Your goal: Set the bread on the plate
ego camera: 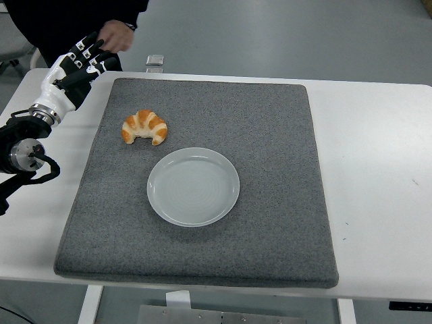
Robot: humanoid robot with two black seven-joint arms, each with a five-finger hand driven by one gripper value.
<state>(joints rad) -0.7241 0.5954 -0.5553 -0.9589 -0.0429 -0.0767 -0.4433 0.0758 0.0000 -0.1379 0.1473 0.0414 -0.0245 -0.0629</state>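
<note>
croissant [144,127] beside empty plate [193,186], grey mat [270,135]

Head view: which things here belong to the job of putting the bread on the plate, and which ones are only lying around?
Belong to the job:
croissant, on the grey mat
plate, empty, nearer than the croissant
left hand, open, holding nothing

Not part of it:
grey mat
person's hand at the top
small metal object past the mat

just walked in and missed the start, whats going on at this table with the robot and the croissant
Nothing is being held yet. A croissant lies on the grey mat, just beyond and left of an empty white plate, not touching it. The robot's left hand hovers over the table's far left corner with fingers open, away from the croissant. The right arm is out of view. A person's hand shows at the top edge, behind the table.
</note>
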